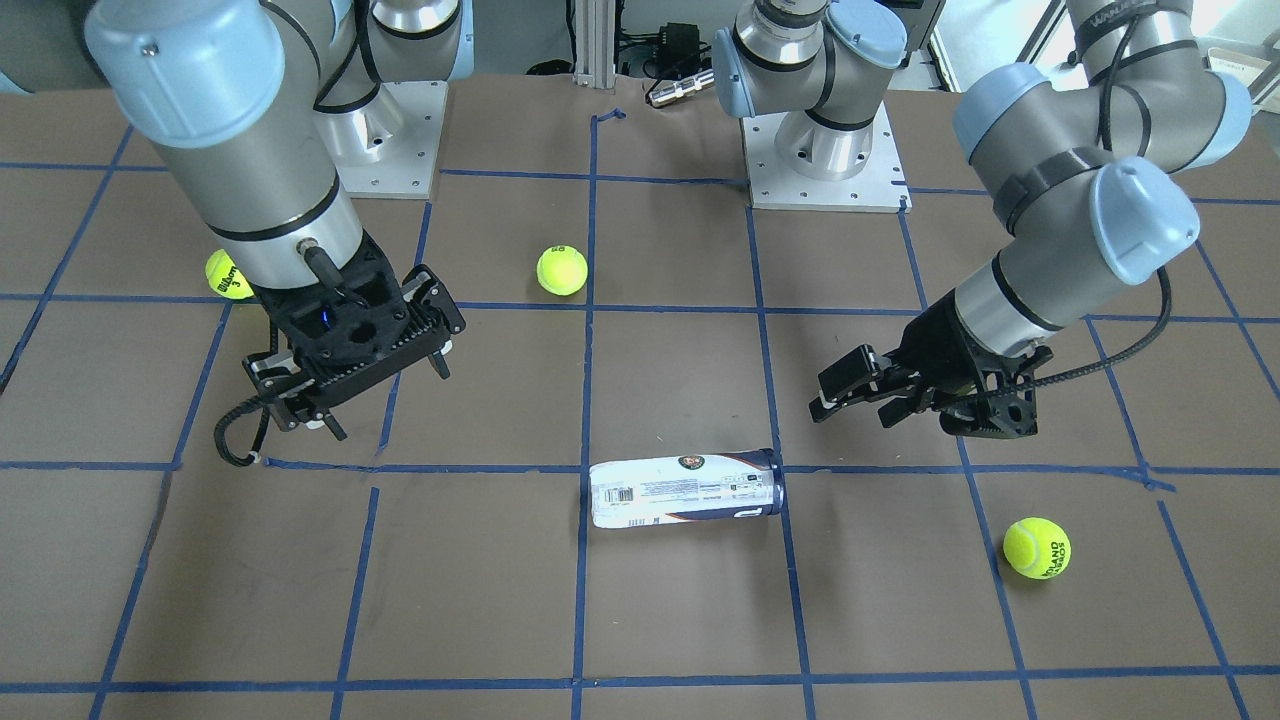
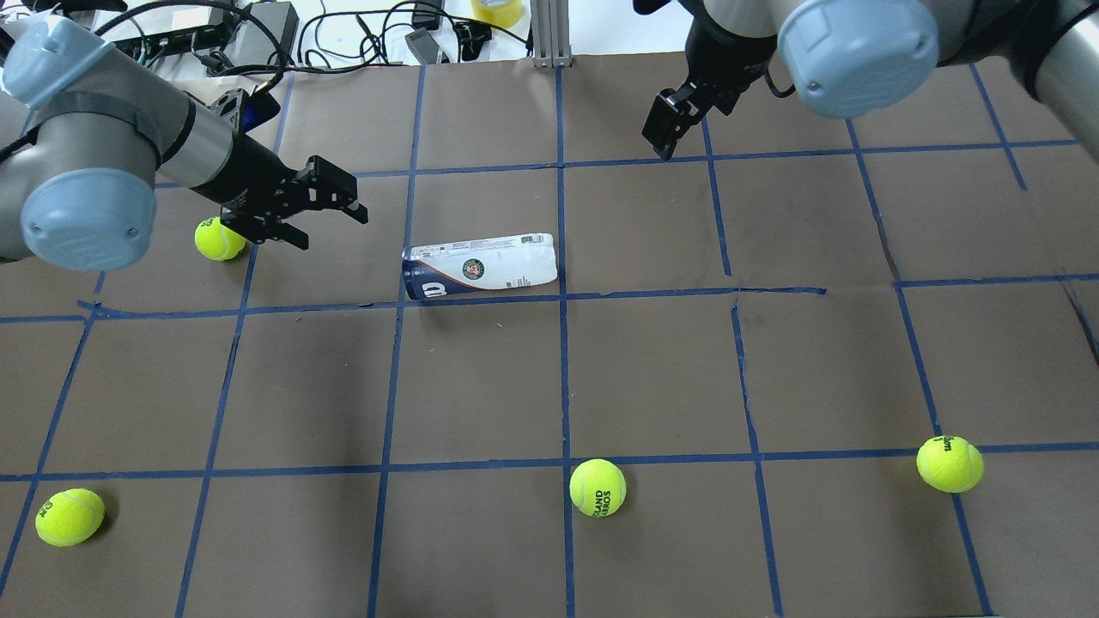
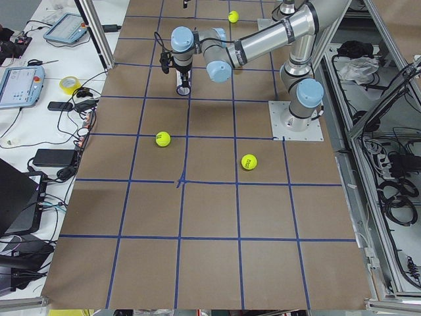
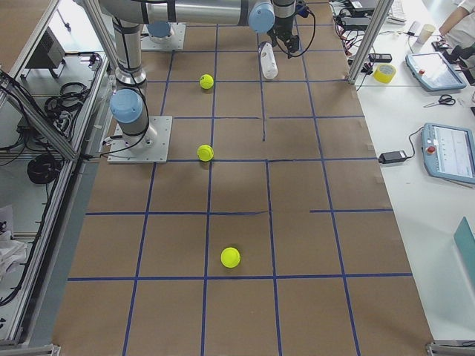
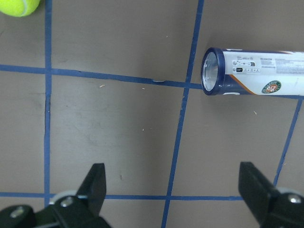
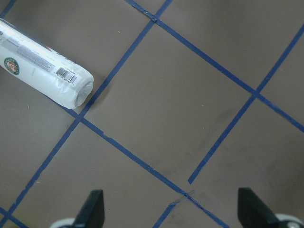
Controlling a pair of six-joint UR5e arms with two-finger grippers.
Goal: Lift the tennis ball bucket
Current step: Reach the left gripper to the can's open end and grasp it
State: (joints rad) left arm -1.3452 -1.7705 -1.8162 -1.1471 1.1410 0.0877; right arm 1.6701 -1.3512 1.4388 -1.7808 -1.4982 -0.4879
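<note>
"Wilson 3" on tennis ball (image 1: pixel 228 275)

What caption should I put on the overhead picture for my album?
Tennis ball tube lies sideways on the taped table between the open left tool and open right tool, untouched.

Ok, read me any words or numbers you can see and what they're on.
"Wilson 3": yellow-green tennis ball.
"OLAND ARROS", first letters hidden: second yellow-green tennis ball.
White-and-navy cylindrical tennis ball bucket: label print and barcode digits too small to read.
</note>
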